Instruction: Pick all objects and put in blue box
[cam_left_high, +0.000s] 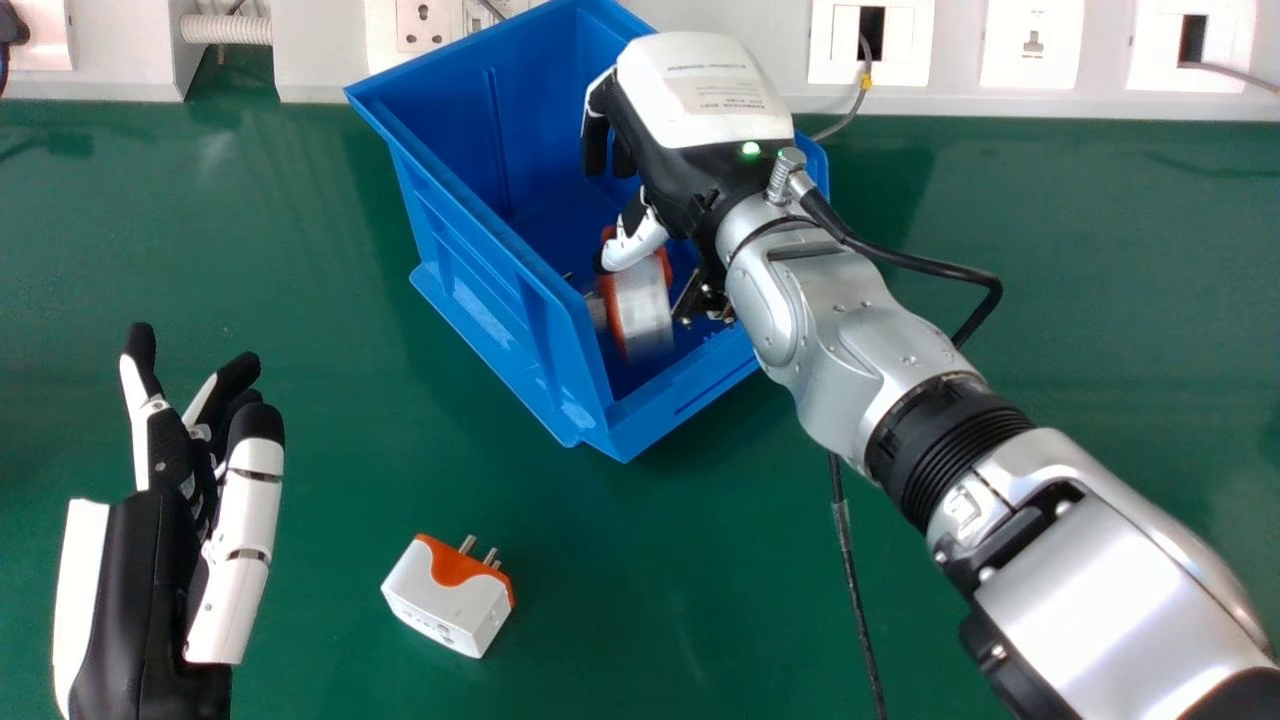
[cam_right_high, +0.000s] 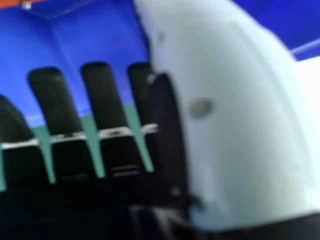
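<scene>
One green tabletop (cam_left_high: 330, 620), smooth, with soft pale reflections; along its far edge, one white wall panel (cam_left_high: 950, 103). Mounted on the panel, left to right: a plate at the far left with a black plug (cam_left_high: 12, 24), a ribbed white conduit (cam_left_high: 226, 29) lying lengthwise, a round-holed socket (cam_left_high: 423, 25), a plate with a dark opening (cam_left_high: 872, 42), a closed plate (cam_left_high: 1032, 44) and a right-hand plate (cam_left_high: 1218, 50). Also a grey cable with a yellow band (cam_left_high: 866, 82), hanging from the dark opening, and a thin grey cable (cam_left_high: 1235, 74) at the right-hand plate.
</scene>
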